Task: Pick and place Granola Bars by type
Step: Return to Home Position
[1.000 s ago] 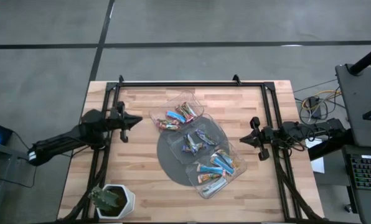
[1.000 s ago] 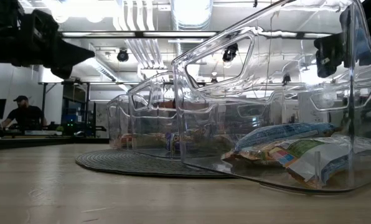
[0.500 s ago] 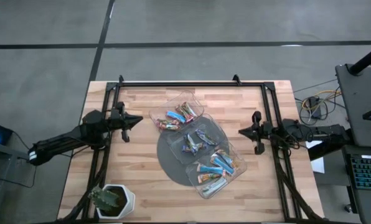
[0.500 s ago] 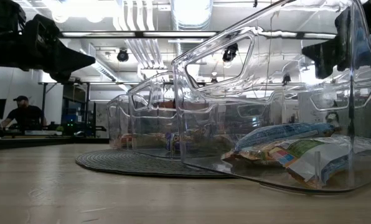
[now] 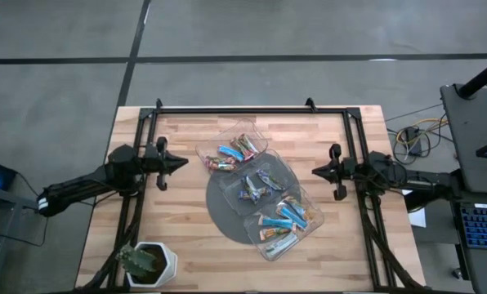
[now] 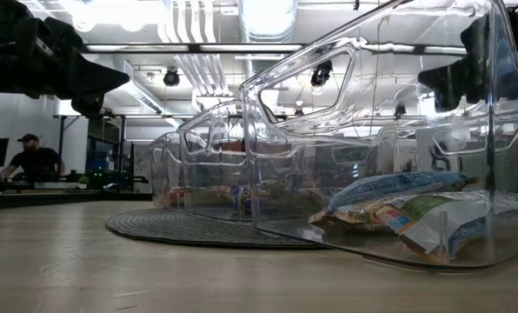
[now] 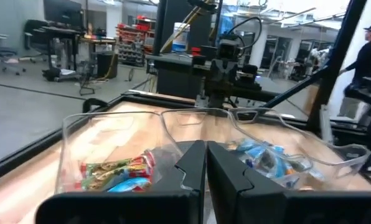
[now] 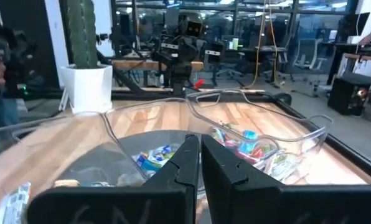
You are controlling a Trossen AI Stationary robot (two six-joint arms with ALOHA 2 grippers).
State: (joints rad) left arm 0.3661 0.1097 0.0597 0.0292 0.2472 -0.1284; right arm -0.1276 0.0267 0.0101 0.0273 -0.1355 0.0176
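Granola Bars [image 5: 257, 184] lay sorted inside three clear trays [image 6: 372, 130]. The trays sat in a diagonal row on a grey disc [image 5: 225, 214] at the centre of the overhead frame, running from upper left to lower right across the wooden table [image 5: 186, 237]. Every bar in view lay inside a tray, so the sorting looked finished and the step in hand appeared to be bringing both arms home. The left gripper [image 5: 180, 163] hovered at the left middle of the frame, near the uppermost tray but apart from it, its two fingers pressed together and holding nothing. The right gripper [image 5: 315, 171] hovered at the right middle, near the middle and lowest trays and touching neither, its fingers likewise pressed together and empty. Each wrist view showed the closed fingers pointing across the trays toward the opposite arm. To do this step well, each arm would probably need to draw straight back toward its own edge of the table, with the fingertips kept above the tall tray walls so that nothing got nudged off the disc. The left arm would also do well to stay clear of the white-potted plant [image 5: 145, 263] at the lower left, and both arms to avoid the black frame rails [image 5: 227, 109] around the table.
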